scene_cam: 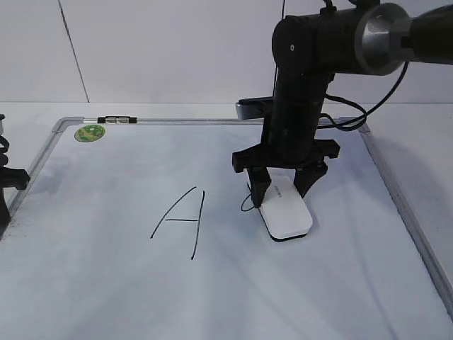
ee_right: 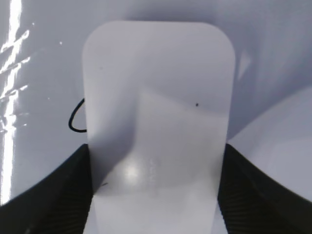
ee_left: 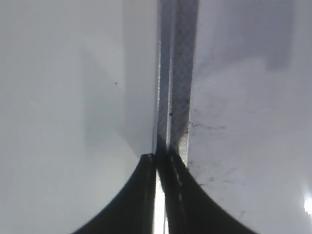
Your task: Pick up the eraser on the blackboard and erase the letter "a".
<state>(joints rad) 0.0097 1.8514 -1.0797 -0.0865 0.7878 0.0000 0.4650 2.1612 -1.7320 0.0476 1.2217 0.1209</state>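
Observation:
The white eraser [scene_cam: 286,212] lies flat on the blackboard [scene_cam: 106,283], to the right of the tall capital "A" [scene_cam: 182,221]. My right gripper [scene_cam: 282,193] straddles the eraser's far end, and its fingers press both long sides in the right wrist view [ee_right: 156,195]. The eraser [ee_right: 158,92] covers most of the small letter "a" [scene_cam: 246,202]; only a curved black stroke [ee_right: 75,119] shows at its left edge. My left gripper [ee_left: 158,163] is shut and empty over the board's left frame rail [ee_left: 175,97].
A round green sticker [scene_cam: 90,132] and a small black marker [scene_cam: 117,120] are at the board's far left corner. The left arm [scene_cam: 8,183] is at the left edge of the exterior view. The grey frame [scene_cam: 403,205] borders the board on the right.

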